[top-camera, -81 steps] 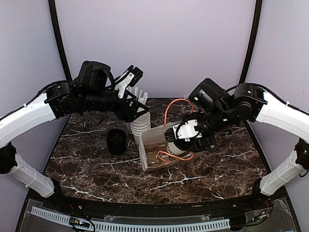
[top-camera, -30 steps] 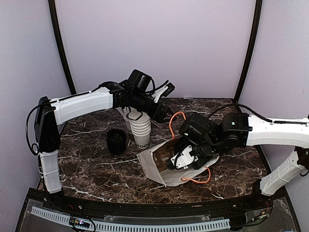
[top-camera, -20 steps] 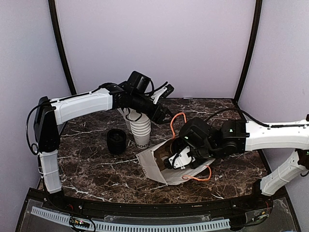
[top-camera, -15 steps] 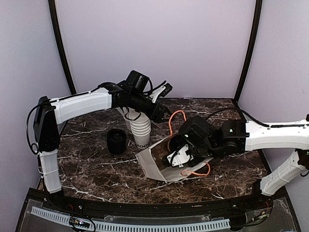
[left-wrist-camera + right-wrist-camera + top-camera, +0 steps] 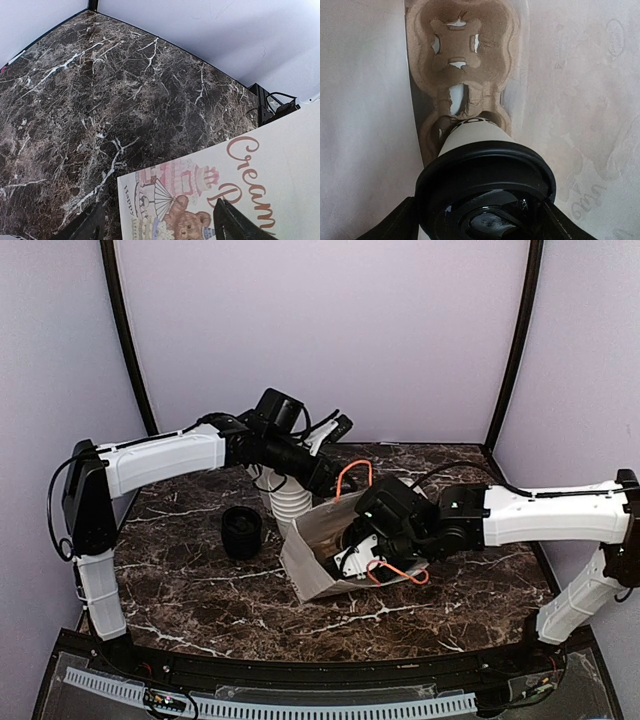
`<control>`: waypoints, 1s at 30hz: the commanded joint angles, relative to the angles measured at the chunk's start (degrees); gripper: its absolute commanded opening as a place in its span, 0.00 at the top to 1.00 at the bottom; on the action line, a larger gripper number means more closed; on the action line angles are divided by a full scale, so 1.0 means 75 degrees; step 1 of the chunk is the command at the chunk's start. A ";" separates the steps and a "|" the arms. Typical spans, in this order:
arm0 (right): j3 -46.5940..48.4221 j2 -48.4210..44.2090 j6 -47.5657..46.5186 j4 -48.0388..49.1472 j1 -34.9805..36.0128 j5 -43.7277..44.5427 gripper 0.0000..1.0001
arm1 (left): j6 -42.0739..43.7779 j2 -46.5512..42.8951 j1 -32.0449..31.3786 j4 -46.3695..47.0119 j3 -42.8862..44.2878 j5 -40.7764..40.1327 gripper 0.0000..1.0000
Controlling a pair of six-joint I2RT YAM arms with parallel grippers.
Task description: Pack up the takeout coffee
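The takeout coffee (image 5: 472, 134), a white cup with a black lid (image 5: 485, 170), sits inside the white paper bag (image 5: 305, 552). Its base rests in a socket of a brown cardboard cup carrier (image 5: 455, 30). My right gripper (image 5: 476, 216) reaches into the bag's mouth, and its fingers (image 5: 400, 220) press both sides of the lid. From above, the right gripper (image 5: 352, 550) is half hidden in the bag. My left gripper (image 5: 328, 478) hovers at the bag's upper rear edge, beside an orange handle (image 5: 352, 474). It stands open above the printed bag face (image 5: 240, 180), and nothing is held between its fingers.
A stack of lidless white cups (image 5: 291, 502) stands just behind the bag, under the left forearm. A stack of black lids (image 5: 241, 532) sits left of the bag. The bag's second orange handle (image 5: 398, 571) hangs over the bag near the right gripper. Walls enclose the back and sides.
The right arm has shifted left with the cup, and the bag has tipped from lying flat to more upright. The left gripper has moved down and sideways toward the bag.
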 commanded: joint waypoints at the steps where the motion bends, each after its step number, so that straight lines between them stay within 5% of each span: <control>1: 0.0332 0.0433 0.0349 -0.0250 -0.0239 -0.0107 0.36 | 0.0010 -0.0494 0.0047 0.0039 -0.0225 0.0169 0.22; 7: 0.0522 0.0829 0.0435 -0.0608 -0.0380 -0.0340 0.36 | 0.0010 -0.0575 0.0076 0.0068 -0.0355 0.0137 0.22; 14: 0.2230 0.1794 0.1204 -0.3311 -0.0439 -0.1791 0.37 | 0.0009 -0.0730 0.0181 0.0074 -0.0476 0.0129 0.22; 25: 0.3482 0.2384 0.1526 -0.5671 -0.0315 -0.3640 0.38 | 0.0016 -0.1063 0.0376 0.0017 -0.0769 0.0046 0.22; 30: 0.3185 0.2360 0.1666 -0.5683 -0.0224 -0.4050 0.38 | 0.0023 -0.1140 0.0434 -0.0023 -0.0779 -0.0005 0.22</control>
